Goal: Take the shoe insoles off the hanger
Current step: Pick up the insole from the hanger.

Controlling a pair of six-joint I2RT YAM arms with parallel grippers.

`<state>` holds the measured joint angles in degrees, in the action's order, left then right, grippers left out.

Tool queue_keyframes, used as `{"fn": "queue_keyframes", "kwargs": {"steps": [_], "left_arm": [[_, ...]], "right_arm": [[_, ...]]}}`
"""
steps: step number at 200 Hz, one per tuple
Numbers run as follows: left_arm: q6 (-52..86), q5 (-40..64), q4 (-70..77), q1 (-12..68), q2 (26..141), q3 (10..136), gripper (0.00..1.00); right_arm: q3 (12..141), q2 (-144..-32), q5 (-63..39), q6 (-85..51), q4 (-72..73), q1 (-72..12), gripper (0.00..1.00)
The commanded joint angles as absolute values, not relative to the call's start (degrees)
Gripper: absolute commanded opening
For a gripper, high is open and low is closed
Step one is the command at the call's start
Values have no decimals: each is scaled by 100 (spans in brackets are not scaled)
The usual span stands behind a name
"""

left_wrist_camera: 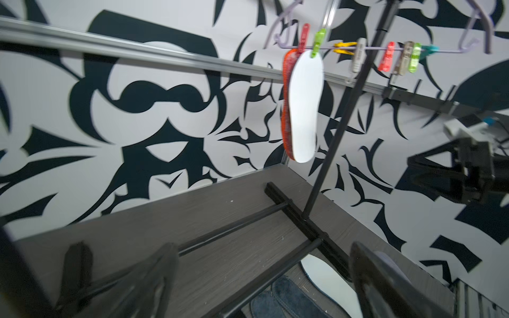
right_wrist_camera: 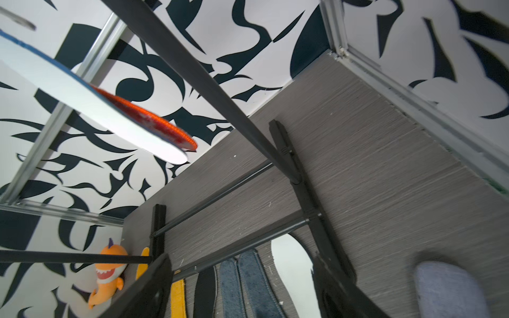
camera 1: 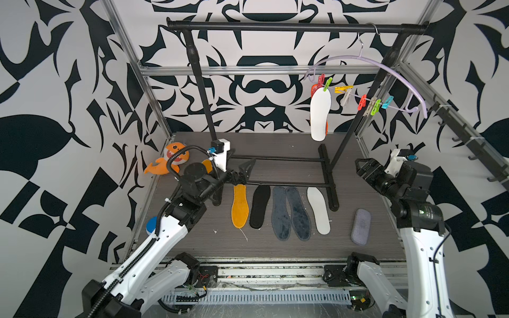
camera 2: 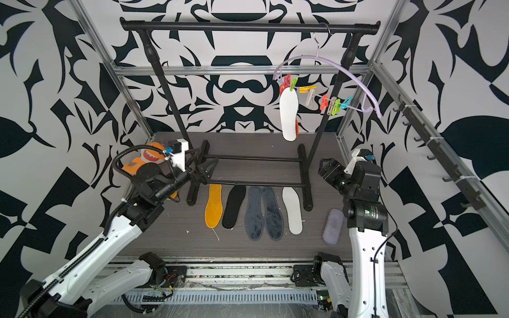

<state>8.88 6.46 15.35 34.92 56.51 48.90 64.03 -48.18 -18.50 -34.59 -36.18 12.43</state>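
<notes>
Hanger (camera 1: pixel 358 57) hooked on the right end of the black rail (camera 1: pixel 275 26), tilted, its left end lower. Two insoles hang from the leftmost pegs. The white insole (camera 1: pixel 320 115) is under the green peg (camera 1: pixel 327 84). The red insole with orange rim (left_wrist_camera: pixel 286 110) is close behind it under the red peg (camera 1: pixel 321 79), mostly hidden in both top views. The other pegs along the bar are bare. On the table (camera 1: pixel 275 247), near the rail's base, a row runs left to right: orange insole (camera 1: pixel 239 206), black insole (camera 1: pixel 260 206), two dark grey-blue insoles (camera 1: pixel 281 213) (camera 1: pixel 298 213) touching side by side, and a second white insole (camera 1: pixel 318 210). Another orange insole (camera 1: pixel 207 165) shows partly behind the left arm. The lilac-grey pad (camera 1: pixel 360 227) lies apart at the right, the plush shark (camera 1: pixel 172 159) in the far left corner. Left gripper (camera 1: pixel 246 169) is low at the left, just beyond the far end of the orange insole, jaws spread wide and empty. Right gripper (camera 1: pixel 362 168) is raised at the right, below and right of the hanging pair and well apart from them. The right wrist view shows its fingers parted with nothing between.
</notes>
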Motion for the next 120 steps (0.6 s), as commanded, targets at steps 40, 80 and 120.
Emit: {"fn": "queue_keyframes", "kwargs": {"steps": [40,80,120], "left_arm": [[-465,-290,3403,4698,7731,5790,99],[-551,-535,4122,5138,9151,6724,99],[-520,-797,4535,5247,10176,7517,99]], "right_arm": [[6530,-5108,-2775,-3773,-3070,1263,86],[6184,-4908,-3030,-3981,-2948,1263,93],[6118,-4638,-3100,-3936,-3206,1266,92]]}}
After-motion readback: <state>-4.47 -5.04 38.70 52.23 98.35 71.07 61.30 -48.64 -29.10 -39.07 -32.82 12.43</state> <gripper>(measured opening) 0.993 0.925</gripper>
